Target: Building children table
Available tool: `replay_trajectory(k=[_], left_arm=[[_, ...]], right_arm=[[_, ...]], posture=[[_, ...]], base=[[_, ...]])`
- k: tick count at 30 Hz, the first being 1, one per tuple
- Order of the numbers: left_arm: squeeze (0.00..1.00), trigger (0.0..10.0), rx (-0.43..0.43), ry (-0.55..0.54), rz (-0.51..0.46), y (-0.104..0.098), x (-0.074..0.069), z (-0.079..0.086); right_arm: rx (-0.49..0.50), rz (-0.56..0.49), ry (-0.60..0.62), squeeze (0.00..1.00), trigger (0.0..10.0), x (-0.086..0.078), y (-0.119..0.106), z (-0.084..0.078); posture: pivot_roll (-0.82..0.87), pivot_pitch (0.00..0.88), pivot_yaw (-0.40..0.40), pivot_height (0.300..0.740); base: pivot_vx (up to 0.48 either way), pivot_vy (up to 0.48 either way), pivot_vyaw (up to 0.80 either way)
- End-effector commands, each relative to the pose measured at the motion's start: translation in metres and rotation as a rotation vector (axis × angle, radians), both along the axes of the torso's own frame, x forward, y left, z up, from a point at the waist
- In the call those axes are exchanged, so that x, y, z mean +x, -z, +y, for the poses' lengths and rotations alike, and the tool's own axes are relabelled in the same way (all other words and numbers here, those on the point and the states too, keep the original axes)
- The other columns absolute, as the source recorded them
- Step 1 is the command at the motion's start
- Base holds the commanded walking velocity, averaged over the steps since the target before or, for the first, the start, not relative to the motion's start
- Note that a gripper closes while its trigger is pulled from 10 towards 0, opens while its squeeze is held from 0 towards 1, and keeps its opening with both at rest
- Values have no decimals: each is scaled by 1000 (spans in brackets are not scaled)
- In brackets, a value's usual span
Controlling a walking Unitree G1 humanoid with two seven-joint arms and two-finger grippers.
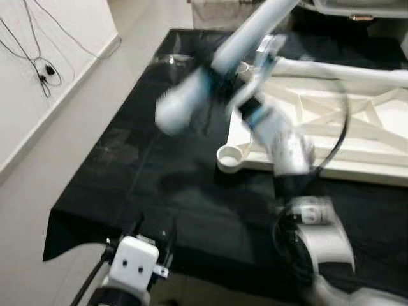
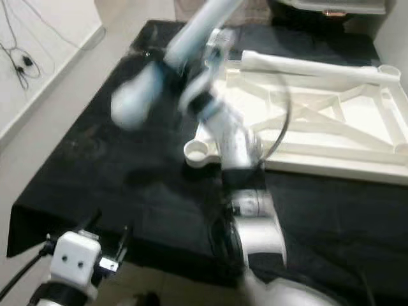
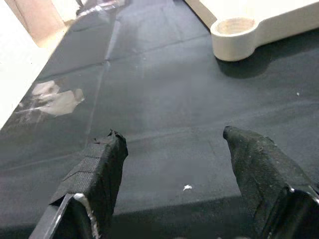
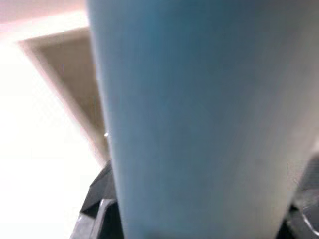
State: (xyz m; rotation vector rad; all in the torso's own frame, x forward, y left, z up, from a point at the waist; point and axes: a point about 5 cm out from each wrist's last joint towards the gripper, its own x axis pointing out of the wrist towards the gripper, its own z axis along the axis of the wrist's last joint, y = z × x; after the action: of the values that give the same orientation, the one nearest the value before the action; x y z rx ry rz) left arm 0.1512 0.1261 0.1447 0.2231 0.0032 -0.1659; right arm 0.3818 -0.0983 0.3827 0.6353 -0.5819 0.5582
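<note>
A white children's tabletop (image 1: 357, 150) lies upside down on a black mat (image 1: 159, 178), its ribs facing up. One round corner socket (image 1: 229, 156) points toward me and also shows in the left wrist view (image 3: 233, 27). My right gripper (image 1: 224, 80) is raised over the tabletop's left edge, shut on a light blue table leg (image 1: 185, 105) that slants up and away, blurred by motion. That blue leg (image 4: 199, 124) sits between dark fingers (image 4: 97, 211) in the right wrist view. My left gripper (image 3: 174, 144) hovers open and empty over the mat's near edge (image 1: 153, 233).
The mat's front edge (image 1: 83, 239) drops off just before me. Pale floor runs along the left, with black cables (image 1: 41, 67) on a white wall. A grey container (image 2: 331, 6) stands beyond the tabletop. Bare mat spreads left of the socket.
</note>
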Motion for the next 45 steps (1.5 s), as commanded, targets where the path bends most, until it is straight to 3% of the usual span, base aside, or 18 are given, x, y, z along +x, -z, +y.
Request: replay_trajectory(k=[1, 2, 3, 4, 5, 7, 13, 17, 20, 22, 26, 30, 31, 36, 39, 41, 42, 45], left_arm=[[0, 10000, 12, -8, 18, 3, -1, 1], [0, 10000, 12, -8, 17, 3, -1, 1], [0, 10000, 12, -8, 17, 3, -1, 1], [0, 10000, 11, -8, 16, 3, -1, 1], [0, 10000, 11, -8, 16, 3, -1, 1], [0, 10000, 9, -7, 16, 2, -2, 0], [0, 10000, 3, -6, 15, -3, -8, -4], [0, 10000, -27, 4, 4, -15, -16, -11], [0, 10000, -35, 7, 1, -18, -18, -13], [0, 10000, -40, 7, -23, -27, -16, -14], [0, 10000, -33, -7, -31, -30, -18, -12], [0, 10000, -29, -13, -31, -31, -18, -10], [0, 10000, -22, -18, -28, -30, -18, -7], [0, 10000, 11, 4, -25, -27, -13, -8], [0, 10000, 13, 3, -27, -28, -13, -8], [0, 10000, 21, 2, -41, -31, -11, -7], [0, 10000, 25, 1, -52, -33, -8, -6], [0, 10000, 28, 1, -63, -34, -5, -6]], right_arm=[[-166, 97, 416, 0, 10000, 16, 25, -21], [-335, 37, 704, 0, 10000, 16, 23, -34], [-335, 37, 704, 0, 10000, 16, 23, -34], [-440, -14, 854, 0, 10000, 15, 24, -40], [-440, -14, 854, 0, 10000, 15, 24, -40], [-600, -52, 1026, 0, 10000, 18, 39, -44], [-704, -28, 1114, 0, 10000, 24, 72, -41], [-683, 169, 955, 0, 10000, 28, 128, -24], [-662, 211, 944, 0, 10000, 27, 137, -23], [-758, 299, 812, 0, 10000, 22, 177, -4], [-821, 318, 658, 0, 10000, 17, 197, 13], [-837, 312, 622, 0, 10000, 16, 200, 17], [-812, 322, 522, 0, 10000, 11, 209, 24], [-834, 452, 292, 0, 10000, 8, 231, 32], [-837, 452, 269, 0, 10000, 8, 231, 32], [-823, 443, -12, 0, 10000, 3, 228, 51], [-833, 356, -81, 0, 10000, -2, 220, 58], [-810, 330, -126, 0, 10000, -5, 214, 62]], posture=[[139, 184, 4, 740], [135, 189, 2, 740], [135, 189, 2, 740], [139, 189, 3, 740], [139, 189, 3, 740], [144, 204, 1, 740], [147, 231, 5, 740], [157, 301, 3, 740], [158, 307, 3, 740], [178, 348, -5, 740], [182, 358, -5, 740], [182, 358, -5, 740], [150, 356, -1, 740], [159, 341, -1, 740], [159, 341, -1, 740], [147, 320, -3, 740], [137, 309, -4, 740], [135, 305, -6, 740]], base=[[0, 0, 0], [0, 0, 0], [0, 0, 0], [0, 0, 0], [0, 0, 0], [0, 0, 0], [0, 0, 0], [0, 0, 0], [0, 0, 0], [0, 0, 0], [0, 0, 0], [0, 0, 0], [0, 0, 0], [0, 0, 0], [0, 0, 0], [0, 0, 0], [0, 0, 0], [0, 0, 0]])
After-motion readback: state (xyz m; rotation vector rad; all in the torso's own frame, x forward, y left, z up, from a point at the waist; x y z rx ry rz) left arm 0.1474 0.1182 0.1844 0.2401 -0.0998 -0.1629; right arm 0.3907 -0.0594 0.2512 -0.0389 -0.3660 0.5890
